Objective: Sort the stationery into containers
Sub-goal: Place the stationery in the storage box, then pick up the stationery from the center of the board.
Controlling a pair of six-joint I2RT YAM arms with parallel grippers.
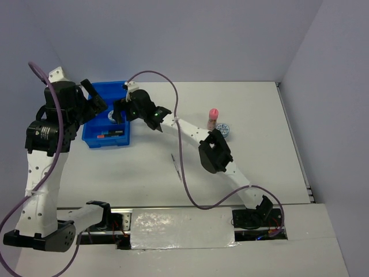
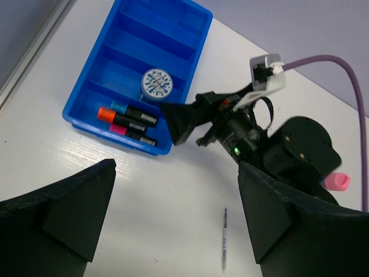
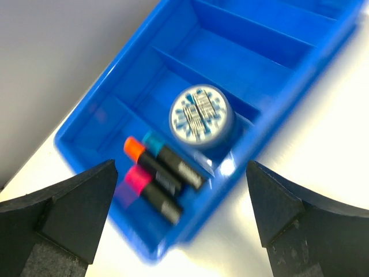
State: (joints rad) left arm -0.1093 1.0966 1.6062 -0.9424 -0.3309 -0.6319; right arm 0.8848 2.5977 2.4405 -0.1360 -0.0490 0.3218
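The blue tray [image 1: 109,142] lies at the back left. One long compartment holds three stubby black highlighters [image 3: 161,176] with orange, blue and pink caps; the neighbouring one holds a round blue-white disc [image 3: 202,114]. My right gripper [image 3: 181,167] hovers open above the tray's right side, with nothing between its fingers. The left gripper [image 2: 177,167] hangs open and empty high over the tray's left side. A pink-capped tube [image 1: 213,118] stands right of centre, next to a second disc [image 1: 223,130]. A thin grey stick [image 2: 224,239] lies on the table.
The right arm [image 1: 216,153] stretches diagonally across the table from its base to the tray, trailing a purple cable [image 1: 183,167]. Grey walls close in the back and the right side. A table edge strip [image 1: 305,173] runs along the right.
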